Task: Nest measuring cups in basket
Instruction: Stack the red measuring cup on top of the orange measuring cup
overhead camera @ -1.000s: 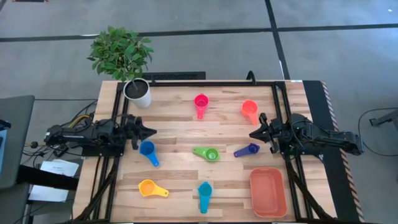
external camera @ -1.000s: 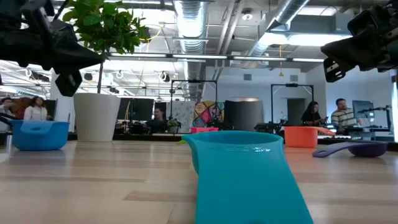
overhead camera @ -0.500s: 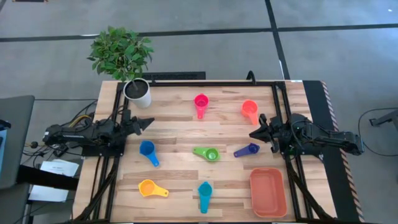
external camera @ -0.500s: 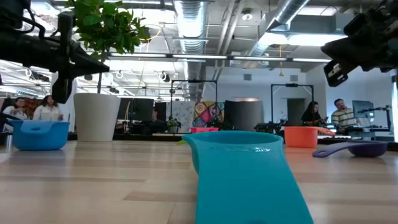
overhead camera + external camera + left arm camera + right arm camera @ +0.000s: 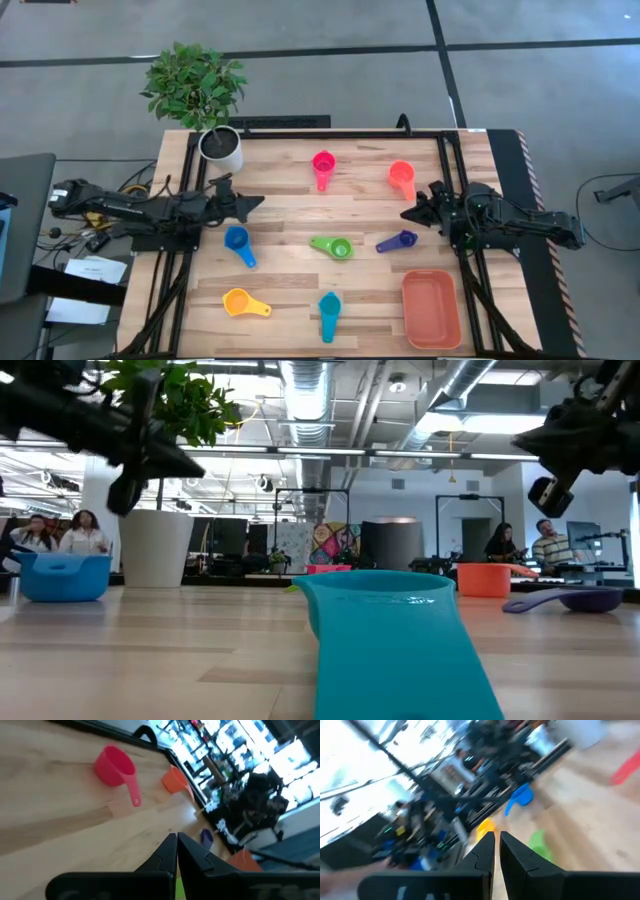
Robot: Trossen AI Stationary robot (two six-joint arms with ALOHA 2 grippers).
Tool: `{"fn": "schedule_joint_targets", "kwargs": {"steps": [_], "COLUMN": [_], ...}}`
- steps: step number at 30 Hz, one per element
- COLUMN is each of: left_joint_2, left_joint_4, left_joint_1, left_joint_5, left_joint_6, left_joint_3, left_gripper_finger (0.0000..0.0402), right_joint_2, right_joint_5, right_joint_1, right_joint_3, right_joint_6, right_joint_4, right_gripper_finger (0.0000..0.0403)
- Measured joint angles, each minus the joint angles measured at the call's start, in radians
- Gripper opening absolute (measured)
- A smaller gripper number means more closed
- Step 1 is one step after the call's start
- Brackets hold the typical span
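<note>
Landmark: basket (image 5: 431,309), empty, at the near right corner of the table (image 5: 290,235).
Left gripper (image 5: 256,206): fingers pressed together, holds nothing; hangs above the wood far to the left of the basket, just behind the blue cup (image 5: 238,242).
Right gripper (image 5: 408,214): fingers nearly together w/ a thin slit between, holds nothing; hangs behind the basket, just beside the dark blue cup (image 5: 398,241).
Cups: none in the basket yet. Red cup (image 5: 323,165) and orange cup (image 5: 401,177) far behind it; green cup (image 5: 334,246) and dark blue cup between; light blue cup (image 5: 329,313) and yellow cup (image 5: 243,302) to its left, along the near edge.
Risk 1: closed fingers coming down on a cup will push it, not take it; they must open first, I think.
Risk 2: cups are light and lie on smooth wood; a side touch can make them slide or tip over.
Risk 3: wrong order of sizes, then the cups do not nest; sizes are hard to judge from here.
Risk 4: plant pot (image 5: 222,149) stands at the far left corner, near the left arm; a wide swing may hit it.
Edges: yellow, light blue cups and basket lie close to the near edge; a push there can drop them off.
Free room: the middle of the table is open, cups are well apart, so both arms have space.
</note>
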Motion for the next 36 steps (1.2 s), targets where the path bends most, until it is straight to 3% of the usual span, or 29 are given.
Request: {"fn": "schedule_joint_targets", "kwargs": {"steps": [5,10,16,22,29,36], "left_joint_2": [0.126,0.193,0.222,0.248,0.326,0.461], "left_joint_4": [0.003,0.000,-0.003,-0.002,0.048,0.152], "left_joint_1": [0.000,0.000,0.000,0.000,0.000,-0.025], "left_joint_5": [0.056,0.149,0.228,0.230,0.237,0.228], "left_joint_6": [0.092,0.177,0.248,0.254,0.206,0.204], "left_joint_3": [0.127,0.239,0.337,0.369,0.369,0.369], "left_gripper_finger": [0.0000,0.0000,0.0000,0.0000,0.0000,0.0000], "right_joint_2": [0.000,0.000,0.000,0.000,0.031,0.178], "right_joint_5": [0.174,0.356,0.354,0.395,0.625,0.825], "right_joint_1": [0.000,0.000,0.027,0.130,0.295,0.466], "right_joint_3": [0.000,0.000,0.000,0.028,0.039,0.039], "right_joint_6": [0.038,0.193,0.256,0.225,0.168,0.129], "right_joint_4": [-0.011,-0.015,0.024,0.098,0.192,0.304], "right_gripper_finger": [0.0054,0.0054,0.0052,0.0023,0.0013,0.0011]}}
